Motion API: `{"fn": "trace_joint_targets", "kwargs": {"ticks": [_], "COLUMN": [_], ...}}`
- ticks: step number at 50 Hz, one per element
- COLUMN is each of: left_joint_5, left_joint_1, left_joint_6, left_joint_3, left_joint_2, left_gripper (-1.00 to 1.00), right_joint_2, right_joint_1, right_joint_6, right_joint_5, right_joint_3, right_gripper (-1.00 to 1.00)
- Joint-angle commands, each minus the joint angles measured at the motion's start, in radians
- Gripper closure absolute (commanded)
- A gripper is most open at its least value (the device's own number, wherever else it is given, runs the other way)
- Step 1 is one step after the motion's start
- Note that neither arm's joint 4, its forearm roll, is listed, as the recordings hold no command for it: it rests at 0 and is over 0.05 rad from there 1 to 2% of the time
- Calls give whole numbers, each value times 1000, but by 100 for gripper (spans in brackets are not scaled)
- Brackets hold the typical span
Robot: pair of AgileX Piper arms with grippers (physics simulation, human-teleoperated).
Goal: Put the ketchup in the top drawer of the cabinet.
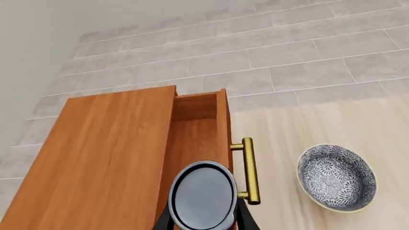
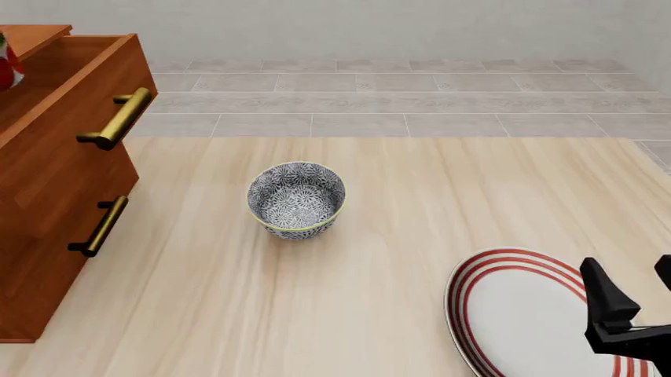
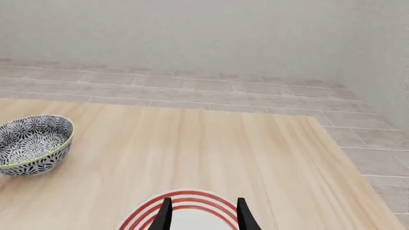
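The ketchup [image 1: 203, 196] shows its dark glossy top in the left wrist view, with my left gripper [image 1: 203, 223] shut on it. It hangs over the open top drawer [image 1: 195, 139] of the reddish-brown cabinet [image 1: 102, 153]. In the front view only a red sliver of the ketchup [image 2: 9, 67] appears at the left edge, above the pulled-out top drawer [image 2: 63, 149]; the left gripper itself is out of that frame. My right gripper [image 2: 631, 276] stands open and holds nothing above the striped plate [image 2: 504, 314].
A grey patterned bowl [image 2: 297, 199] sits mid-table, right of the cabinet [image 2: 42, 259]. The drawer's brass handle [image 2: 115, 118] juts toward the table; the lower drawer [image 2: 100, 226] is closed. The red-ringed plate [image 3: 182, 197] lies at the front right.
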Motion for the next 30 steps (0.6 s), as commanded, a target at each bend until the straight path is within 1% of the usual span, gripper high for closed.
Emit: {"fn": "trace_joint_targets", "kwargs": {"ticks": [1, 7, 8, 12, 17, 19, 21, 23, 30], "left_joint_5": [-37, -60, -75, -82, -73, -75, -73, -83, -97], "left_joint_1": [31, 44, 55, 64, 76, 79, 81, 89, 110], "left_joint_6": [26, 31, 35, 46, 43, 51, 43, 54, 59], "left_joint_3": [-36, -23, -7, 6, -3, 12, 13, 31, 41], "left_joint_2": [75, 89, 93, 97, 104, 98, 99, 95, 111], "left_gripper": [100, 100, 100, 100, 100, 100, 100, 100, 100], "right_joint_2": [10, 18, 21, 23, 21, 26, 27, 23, 37], "right_joint_1": [-2, -2, -1, 0, -1, 0, 0, -1, 1], "right_joint_6": [-1, -2, -2, -2, -2, -3, -3, -3, -6], "right_joint_5": [-6, -12, -15, -17, -15, -19, -20, -16, -27], "right_joint_3": [0, 0, 0, 0, 0, 0, 0, 0, 0], "right_gripper": [-100, -100, -100, -100, -100, -100, -100, -100, -100]}}
